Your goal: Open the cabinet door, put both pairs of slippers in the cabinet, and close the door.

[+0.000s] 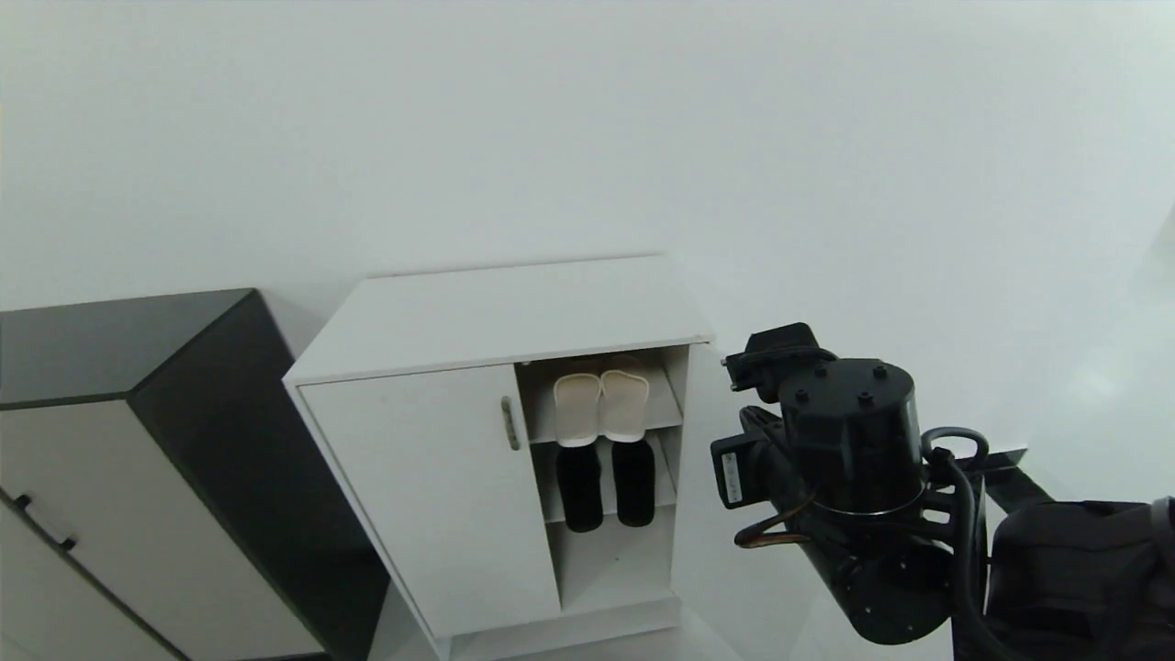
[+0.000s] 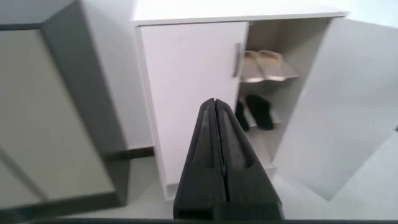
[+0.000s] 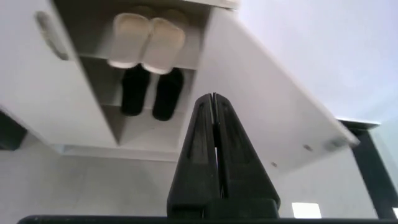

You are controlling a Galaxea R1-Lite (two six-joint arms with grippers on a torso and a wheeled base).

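Left gripper: my left gripper point(image 2: 214, 107) hangs low in front of the cabinet with its two black fingers pressed flat together and nothing between them.
Right gripper: my right gripper point(image 3: 213, 99) is likewise closed on nothing, aimed at the open side of the cabinet; from the head camera I see the right arm point(image 1: 854, 441) raised just right of the cabinet.
Floor: a pale, glossy floor point(image 3: 74, 186) runs under both pieces of furniture and catches soft reflections.
Dark cabinet: a dark cabinet point(image 1: 211, 413) with a black top and a lighter front stands just left of the white one, a narrow gap between them.
Cabinet: the white cabinet point(image 1: 505, 312) stands against the wall, its flat top bare.
Left door: the left door point(image 1: 431, 496) is shut, with a slim metal handle point(image 1: 508, 423) at its inner edge.
Right door: the right door point(image 3: 267, 112) is swung wide open.
White slippers: the white slippers point(image 1: 601, 406) lie side by side, touching, on the sloped upper shelf, their ends over its front edge.
Black slippers: the black slippers point(image 1: 606, 482) lie side by side on the shelf directly below.
Wall: a plain white wall point(image 1: 587, 119) closes the room behind.
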